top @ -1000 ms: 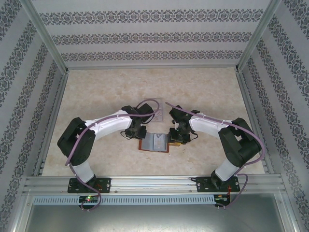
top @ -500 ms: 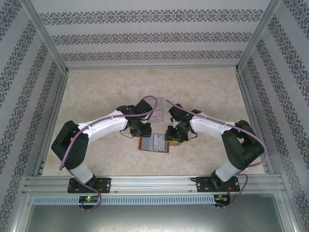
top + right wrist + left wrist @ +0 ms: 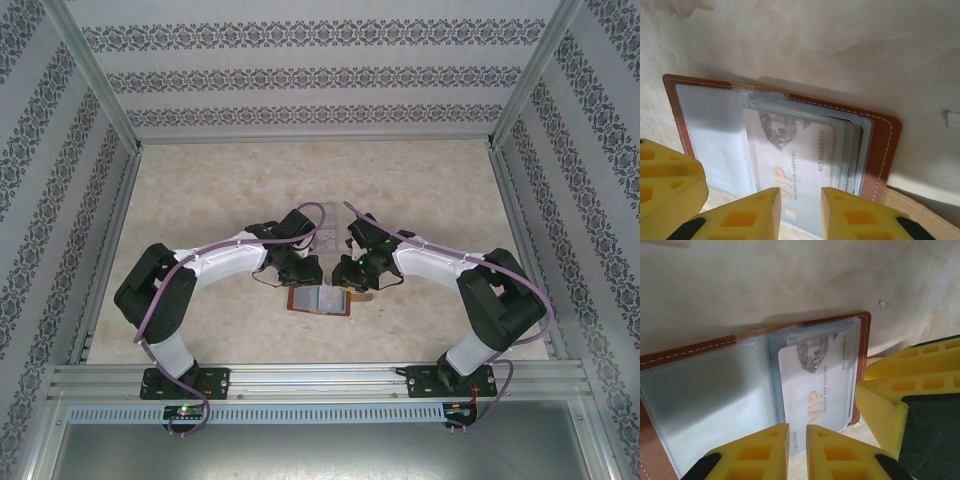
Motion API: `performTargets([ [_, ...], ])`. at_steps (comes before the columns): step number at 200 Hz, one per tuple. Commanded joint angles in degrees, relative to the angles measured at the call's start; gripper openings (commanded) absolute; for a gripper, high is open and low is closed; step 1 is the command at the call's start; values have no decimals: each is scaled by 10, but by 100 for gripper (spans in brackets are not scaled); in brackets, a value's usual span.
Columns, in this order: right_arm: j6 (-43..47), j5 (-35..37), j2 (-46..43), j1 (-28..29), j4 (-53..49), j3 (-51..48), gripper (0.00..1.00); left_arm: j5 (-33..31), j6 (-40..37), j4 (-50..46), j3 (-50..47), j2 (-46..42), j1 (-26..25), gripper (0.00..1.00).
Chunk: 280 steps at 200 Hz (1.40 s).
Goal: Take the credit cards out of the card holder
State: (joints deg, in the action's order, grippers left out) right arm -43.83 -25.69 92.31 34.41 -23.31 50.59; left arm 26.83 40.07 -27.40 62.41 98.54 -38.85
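The reddish-brown card holder (image 3: 318, 300) lies open on the table between my two grippers. A pale grey credit card (image 3: 815, 390) printed "VIP" sticks partway out of its grey-blue pocket (image 3: 790, 160). More card edges are stacked in the pocket behind it (image 3: 855, 150). My left gripper (image 3: 797, 432) hovers over the card's protruding end, its jaws nearly together with a slim gap and nothing clamped. My right gripper (image 3: 800, 197) faces it from the other side, open, its fingertips above the same card end. In the top view the left gripper (image 3: 303, 275) and right gripper (image 3: 346, 277) almost meet.
A clear plastic tray (image 3: 327, 240) lies just behind the grippers, partly hidden by them. The holder's brown strap tab (image 3: 920, 202) pokes out at its right side. Metal rails (image 3: 320, 378) line the near edge of the table.
Both grippers have moved inward over the card holder, closer to each other. The right jaws have narrowed. The holder has stayed in place.
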Motion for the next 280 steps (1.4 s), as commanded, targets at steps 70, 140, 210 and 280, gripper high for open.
performTargets([
  [70,-3,-7,41,7,13,-7,29,22,13,28,-15,11,10,16],
  [140,3,0,46,7,2,-5,29,54,25,59,-18,30,10,19],
  [210,6,0,47,7,0,-2,30,71,38,84,-29,49,10,19],
  [280,10,-1,48,7,-2,-3,31,56,31,69,-27,60,10,19],
])
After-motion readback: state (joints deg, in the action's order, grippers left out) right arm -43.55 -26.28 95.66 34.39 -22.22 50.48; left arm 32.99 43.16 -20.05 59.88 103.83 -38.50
